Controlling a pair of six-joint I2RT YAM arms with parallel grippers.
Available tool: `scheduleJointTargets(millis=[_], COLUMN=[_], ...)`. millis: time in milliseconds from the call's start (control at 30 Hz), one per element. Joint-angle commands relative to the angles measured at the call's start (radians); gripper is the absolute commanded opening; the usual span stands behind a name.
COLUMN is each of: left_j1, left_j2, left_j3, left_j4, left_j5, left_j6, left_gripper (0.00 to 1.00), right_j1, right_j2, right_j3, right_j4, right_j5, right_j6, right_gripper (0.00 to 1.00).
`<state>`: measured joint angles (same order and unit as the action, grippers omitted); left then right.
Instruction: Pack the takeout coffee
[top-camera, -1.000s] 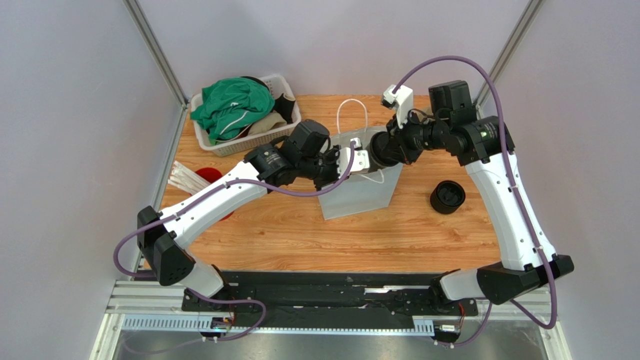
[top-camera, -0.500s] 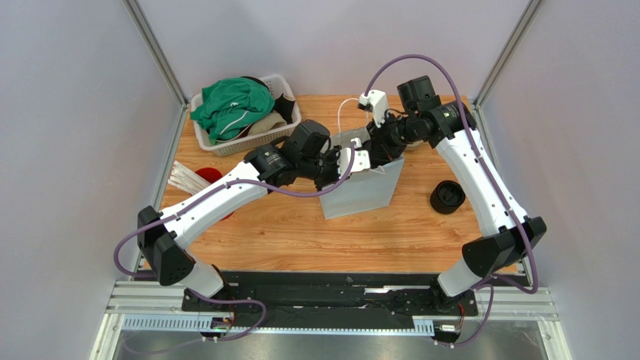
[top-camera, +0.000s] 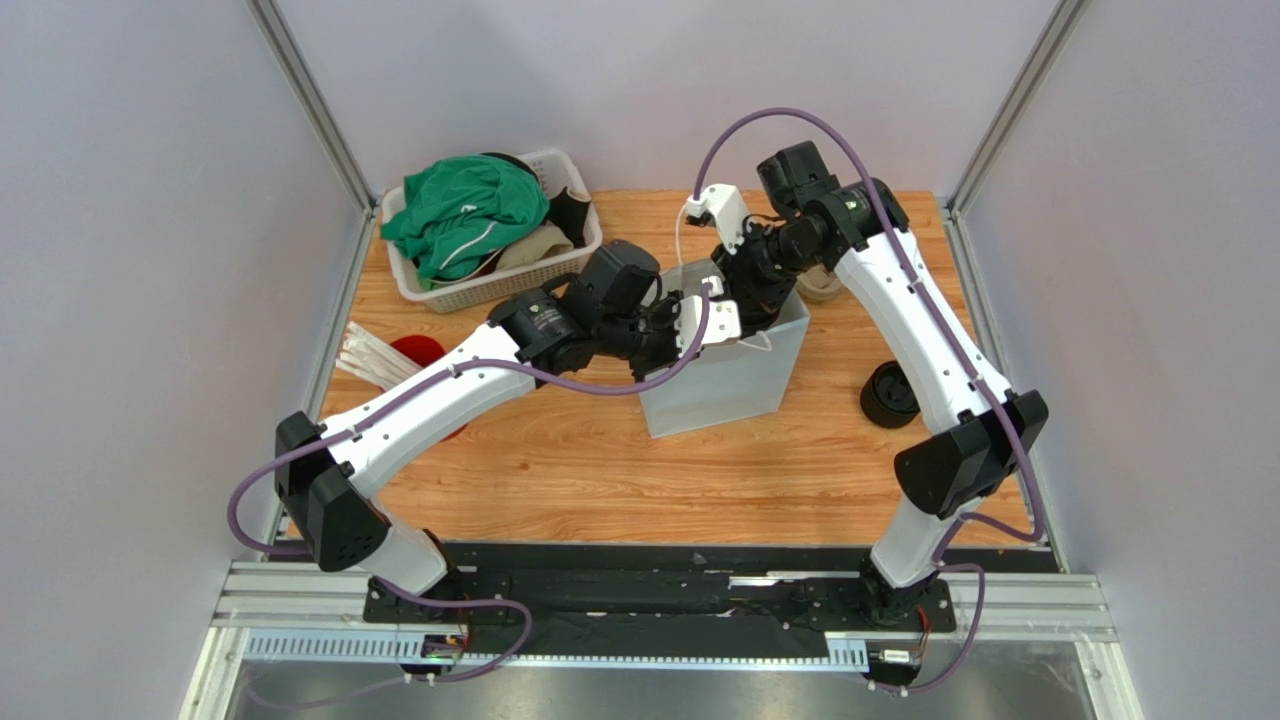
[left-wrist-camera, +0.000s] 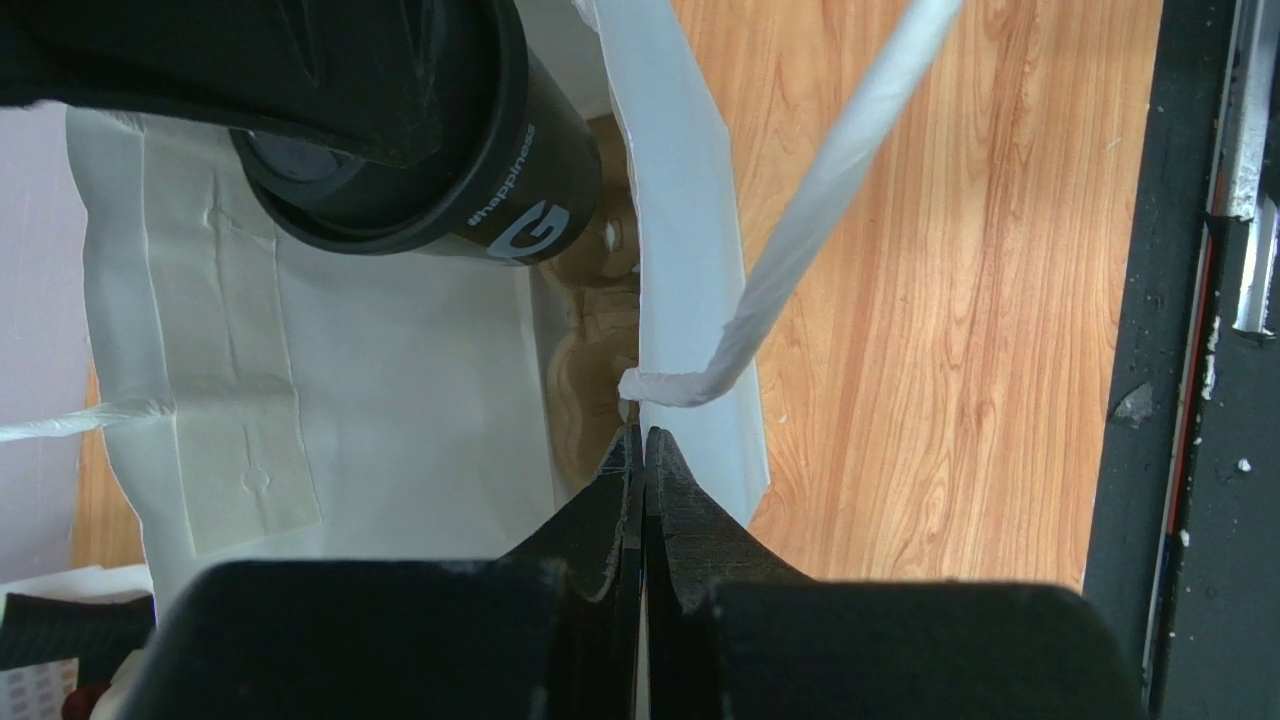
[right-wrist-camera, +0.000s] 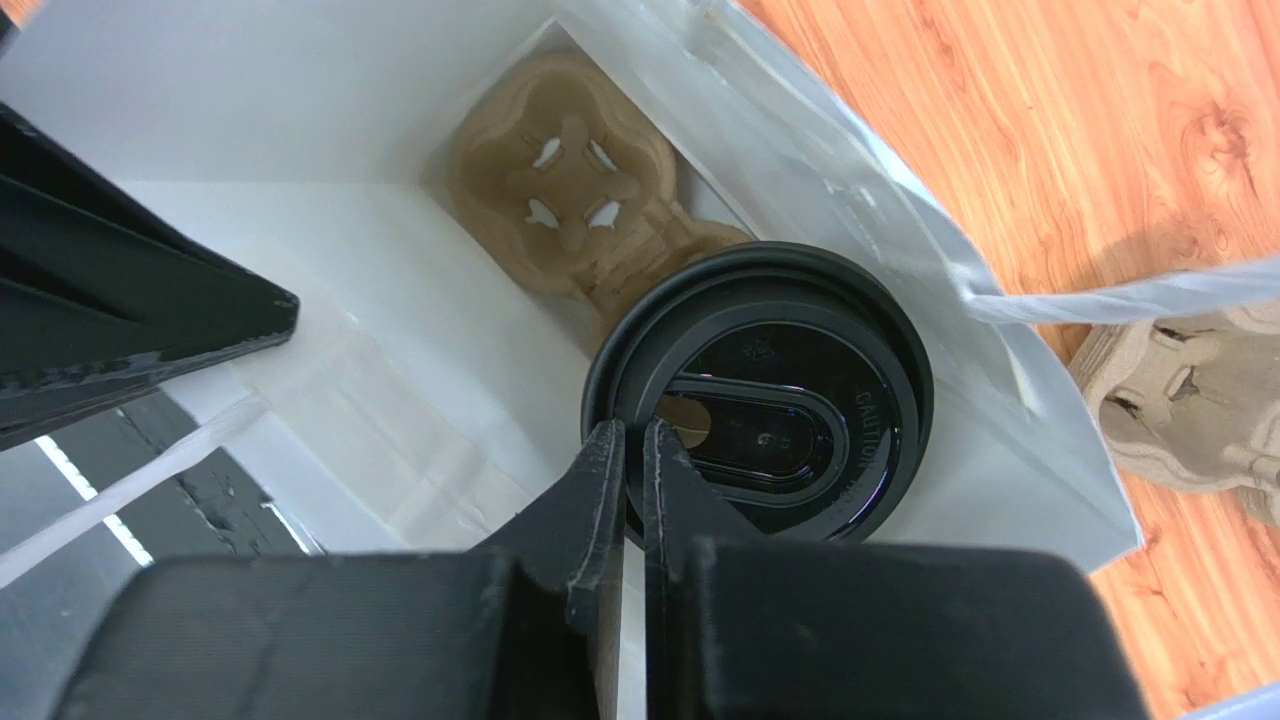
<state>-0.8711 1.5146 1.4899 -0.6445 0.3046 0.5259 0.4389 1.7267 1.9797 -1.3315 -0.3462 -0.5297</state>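
The takeout coffee, a black cup with a black round lid, hangs in the mouth of the open white paper bag. My right gripper is shut on the rim of its lid. In the left wrist view the cup's black side shows inside the bag, above a brown cup carrier. My left gripper is shut on the bag's top edge, just below the white cord handle. From above, both grippers meet over the bag.
A white basket of clothes stands at the back left. A red cup with white straws is at the left edge. A squat black round piece lies right of the bag. A second brown carrier lies outside the bag.
My right arm has lowered the cup from just above the bag into its open mouth. The left arm has kept still, holding the bag's edge.
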Motion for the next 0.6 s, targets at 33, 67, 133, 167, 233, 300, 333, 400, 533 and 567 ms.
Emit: scheduleJointTargets(millis=[33, 67, 133, 167, 233, 300, 333, 400, 533, 567], left_j1=[-0.008, -0.008, -0.008, -0.009, -0.008, -0.008, -0.008, -0.008, -0.008, -0.008], left_j2=[-0.017, -0.017, -0.019, -0.022, -0.025, -0.027, -0.028, -0.028, -0.028, -0.028], left_j3=[-0.025, -0.025, -0.026, -0.026, -0.026, -0.026, -0.026, -0.026, -0.026, -0.028], left_j4=[0.003, 0.003, 0.003, 0.005, 0.005, 0.005, 0.006, 0.006, 0.008, 0.006], left_j5=[0.004, 0.001, -0.002, -0.005, -0.007, -0.005, -0.005, -0.007, -0.01, -0.007], left_j6=[0.002, 0.002, 0.005, 0.005, 0.006, 0.005, 0.005, 0.005, 0.005, 0.005], left_gripper=[0.0, 0.0, 0.0, 0.0, 0.0, 0.0, 0.0, 0.0, 0.0, 0.0], right_j1=[0.006, 0.004, 0.009, 0.008, 0.011, 0.012, 0.014, 0.015, 0.023, 0.024], right_j2=[0.008, 0.008, 0.001, -0.004, -0.016, -0.018, -0.01, 0.002, 0.031, 0.042], right_j3=[0.021, 0.015, -0.022, -0.041, -0.083, -0.097, -0.099, -0.093, -0.079, -0.073], right_j4=[-0.058, -0.06, -0.048, -0.037, -0.005, 0.008, 0.009, 0.006, -0.005, -0.006], right_j5=[0.067, 0.067, 0.076, 0.085, 0.104, 0.11, 0.108, 0.105, 0.107, 0.108], right_j6=[-0.068, -0.073, -0.081, -0.088, -0.092, -0.099, -0.101, -0.105, -0.115, -0.119], right_gripper=[0.0, 0.0, 0.0, 0.0, 0.0, 0.0, 0.0, 0.0, 0.0, 0.0])
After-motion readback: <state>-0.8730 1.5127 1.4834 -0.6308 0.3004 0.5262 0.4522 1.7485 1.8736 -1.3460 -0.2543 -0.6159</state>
